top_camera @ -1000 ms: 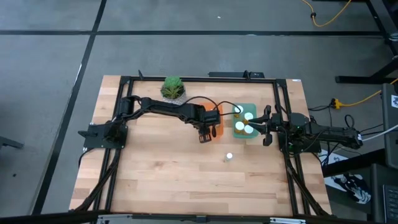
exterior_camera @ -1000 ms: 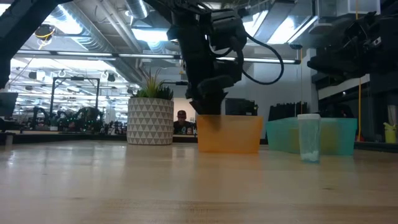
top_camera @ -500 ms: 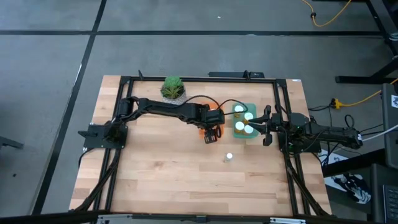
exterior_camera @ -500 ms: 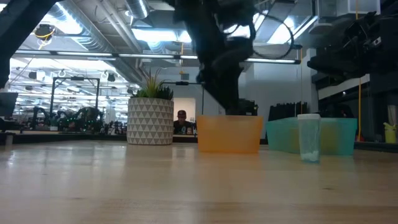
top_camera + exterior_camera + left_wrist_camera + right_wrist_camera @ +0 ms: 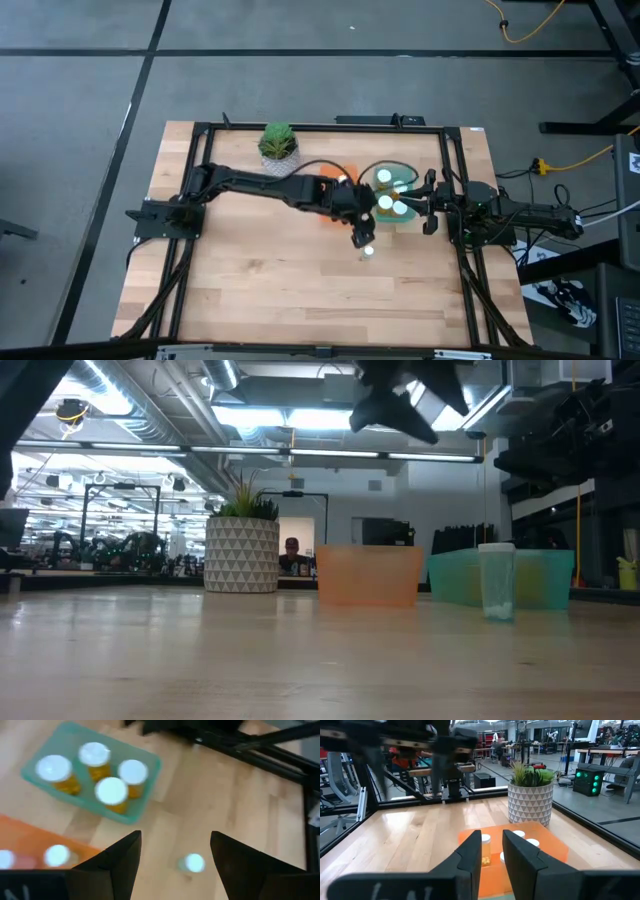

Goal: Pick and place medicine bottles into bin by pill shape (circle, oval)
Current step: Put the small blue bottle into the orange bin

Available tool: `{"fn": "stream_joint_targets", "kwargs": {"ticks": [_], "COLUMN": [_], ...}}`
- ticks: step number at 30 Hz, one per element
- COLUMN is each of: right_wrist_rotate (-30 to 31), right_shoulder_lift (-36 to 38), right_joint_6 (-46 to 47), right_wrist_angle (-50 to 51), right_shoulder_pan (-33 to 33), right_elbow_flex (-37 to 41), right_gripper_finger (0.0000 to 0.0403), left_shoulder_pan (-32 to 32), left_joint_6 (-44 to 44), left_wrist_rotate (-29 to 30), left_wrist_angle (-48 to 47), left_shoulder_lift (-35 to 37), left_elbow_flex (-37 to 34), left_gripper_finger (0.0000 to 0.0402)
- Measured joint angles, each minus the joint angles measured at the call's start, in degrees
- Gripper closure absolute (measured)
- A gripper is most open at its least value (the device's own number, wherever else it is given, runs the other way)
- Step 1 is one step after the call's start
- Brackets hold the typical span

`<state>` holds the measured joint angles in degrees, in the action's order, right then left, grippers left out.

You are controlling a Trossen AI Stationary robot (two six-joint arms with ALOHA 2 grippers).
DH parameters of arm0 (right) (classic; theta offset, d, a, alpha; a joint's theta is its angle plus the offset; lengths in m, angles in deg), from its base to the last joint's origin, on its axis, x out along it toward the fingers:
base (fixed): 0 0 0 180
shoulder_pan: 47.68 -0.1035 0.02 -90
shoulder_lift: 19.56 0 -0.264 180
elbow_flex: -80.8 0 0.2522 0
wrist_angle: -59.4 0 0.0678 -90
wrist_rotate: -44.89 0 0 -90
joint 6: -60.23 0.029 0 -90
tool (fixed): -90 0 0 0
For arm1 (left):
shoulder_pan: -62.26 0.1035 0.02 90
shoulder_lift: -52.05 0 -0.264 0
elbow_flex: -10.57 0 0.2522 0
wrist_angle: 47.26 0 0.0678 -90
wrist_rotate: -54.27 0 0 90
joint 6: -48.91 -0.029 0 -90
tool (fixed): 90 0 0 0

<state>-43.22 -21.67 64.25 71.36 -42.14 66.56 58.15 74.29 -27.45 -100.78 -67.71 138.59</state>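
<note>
Left claw [image 5: 364, 240] partly open and empty, above lone bottle [image 5: 368, 252] on bare worktop [image 5: 270, 280].

Nearest, one white-capped bottle upright on the wood, just beside the teal bin [image 5: 403, 222], apart from both bins. Behind it, four capped bottles [image 5: 111, 791] inside the teal bin; four more caps [image 5: 56, 855] inside the orange bin [image 5: 367, 575] next to it. Right claw [image 5: 428, 204] shut, holding nothing, parked at the teal bin's right edge. Farthest back, potted plant [image 5: 278, 142].
</note>
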Motion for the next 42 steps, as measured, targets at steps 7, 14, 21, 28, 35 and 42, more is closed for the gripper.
{"fn": "stream_joint_targets", "kwargs": {"ticks": [7,14,21,28,35,42], "right_wrist_rotate": [0.0,0.0,0.0,0.0,0.1,0.0], "right_shoulder_lift": [0.0,0.0,0.0,0.0,0.0,0.0], "right_joint_6": [0.0,-0.2,-0.1,3.7,13.8,14.1], "right_wrist_angle": [0.0,0.0,0.0,-0.1,-0.1,-0.1], "right_shoulder_pan": [0.0,0.0,0.0,0.0,0.0,0.0], "right_elbow_flex": [0.0,0.0,0.0,0.0,0.0,0.0], "right_gripper_finger": [0.0322,0.0322,0.0322,0.0322,0.0322,0.0322], "left_shoulder_pan": [-4.3,-7.4,-9.6,-9.6,-8.5,-7.8], "left_joint_6": [-0.2,3.0,2.7,0.9,-2.7,-5.4], "left_wrist_rotate": [0.1,0.2,4.1,3.6,6.6,3.9], "left_wrist_angle": [0.8,0.8,0.8,0.8,7.5,19.3], "left_shoulder_lift": [-0.1,-0.1,-0.1,-0.1,-0.2,-0.2], "left_elbow_flex": [0.0,0.0,0.0,-2.9,-9.7,-15.5], "left_gripper_finger": [0.0171,0.0171,0.0171,0.0171,0.0171,0.0171]}}
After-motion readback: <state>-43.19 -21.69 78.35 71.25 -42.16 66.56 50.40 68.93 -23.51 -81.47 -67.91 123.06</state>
